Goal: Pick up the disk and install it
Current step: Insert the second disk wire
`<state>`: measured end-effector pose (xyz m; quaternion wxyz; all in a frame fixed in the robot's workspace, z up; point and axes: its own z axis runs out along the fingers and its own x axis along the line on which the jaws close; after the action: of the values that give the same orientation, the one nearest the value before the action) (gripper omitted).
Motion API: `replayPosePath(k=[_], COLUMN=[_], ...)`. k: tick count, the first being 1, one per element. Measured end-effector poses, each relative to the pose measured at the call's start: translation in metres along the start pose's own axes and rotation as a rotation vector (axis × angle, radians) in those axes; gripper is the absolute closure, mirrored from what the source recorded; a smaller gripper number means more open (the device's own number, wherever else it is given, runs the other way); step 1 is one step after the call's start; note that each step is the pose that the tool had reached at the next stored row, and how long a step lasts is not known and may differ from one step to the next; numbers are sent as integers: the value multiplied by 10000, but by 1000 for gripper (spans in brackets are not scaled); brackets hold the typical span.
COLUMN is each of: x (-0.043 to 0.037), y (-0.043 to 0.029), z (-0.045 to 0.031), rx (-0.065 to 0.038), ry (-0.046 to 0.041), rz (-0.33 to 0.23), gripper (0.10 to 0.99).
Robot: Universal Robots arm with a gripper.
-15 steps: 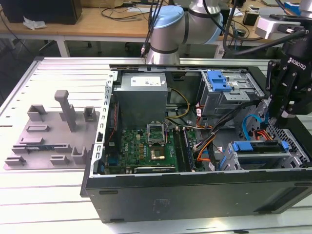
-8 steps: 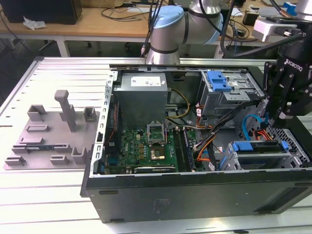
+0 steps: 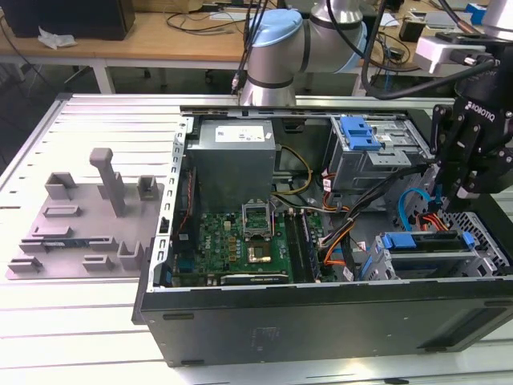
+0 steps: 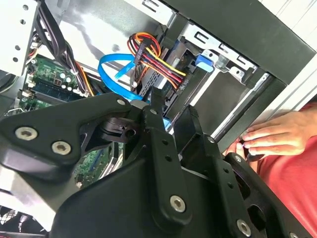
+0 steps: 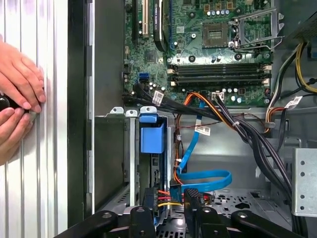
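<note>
Hovering: tool (image 3: 467, 191) above disk (image 3: 425, 241) in PC case (image 3: 321, 321).

Arm (image 3: 304, 40) is built with silver tubes and pale-blue joint caps; gripper (image 4: 171, 121) is matte black, silver screws fitted.

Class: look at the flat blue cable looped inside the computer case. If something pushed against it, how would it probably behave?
The blue cable probably bends easily, since it already lies in a loose loop. It looks thin and light. Plugged in by the drive cage, it would likely spring back rather than slide away.

Even, bright overhead light; dark shadow inside computer case (image 3: 240, 321) toward 6 o'clock; nearby gripper (image 4: 168, 119) slightly soft in second wrist view.
</note>
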<state>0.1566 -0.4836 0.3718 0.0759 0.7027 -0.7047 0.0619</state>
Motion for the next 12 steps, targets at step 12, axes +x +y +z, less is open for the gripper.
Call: replayPosePath(k=[12], x=[-1], y=[34], z=[7], rx=[-198], ry=[-74], rz=[-42], gripper=[710])
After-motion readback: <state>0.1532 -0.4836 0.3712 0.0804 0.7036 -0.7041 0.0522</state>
